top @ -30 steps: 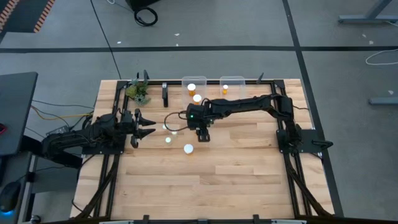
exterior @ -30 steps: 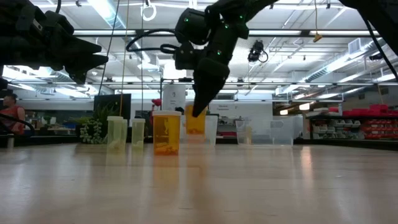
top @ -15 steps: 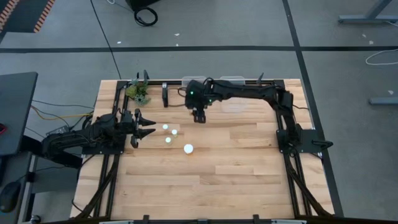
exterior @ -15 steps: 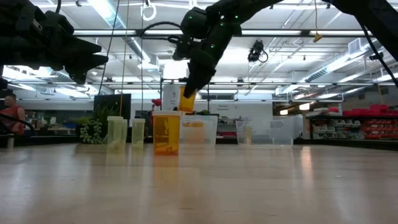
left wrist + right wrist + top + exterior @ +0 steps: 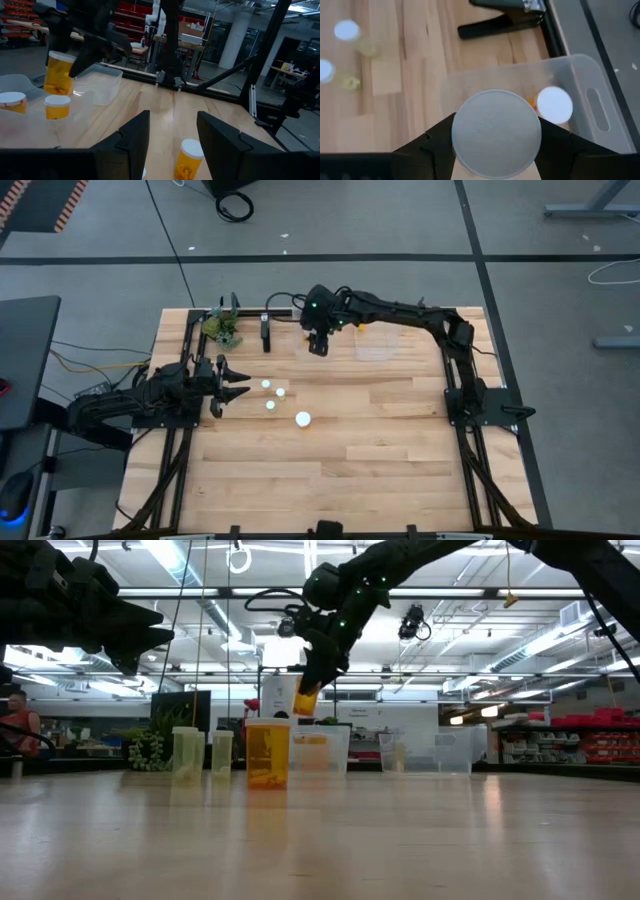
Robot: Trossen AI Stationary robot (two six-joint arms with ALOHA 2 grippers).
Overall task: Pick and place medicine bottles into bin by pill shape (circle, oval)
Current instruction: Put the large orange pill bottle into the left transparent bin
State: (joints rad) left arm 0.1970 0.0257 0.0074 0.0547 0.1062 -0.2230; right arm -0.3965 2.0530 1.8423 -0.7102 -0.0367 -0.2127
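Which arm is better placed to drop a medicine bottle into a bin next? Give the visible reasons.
The right: the right gripper holds a medicine bottle above the left bin. The left gripper waits empty by the table's left edge.

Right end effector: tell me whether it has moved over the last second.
Yes. In the high view the right end effector, shut on a medicine bottle, has travelled from mid-table toward the far edge and now hangs over the left clear bin.

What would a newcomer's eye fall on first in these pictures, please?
The right gripper, holding an orange medicine bottle in the air above the clear bin at the table's far edge. Next, the white-capped bottles standing mid-table, near the waiting left gripper.
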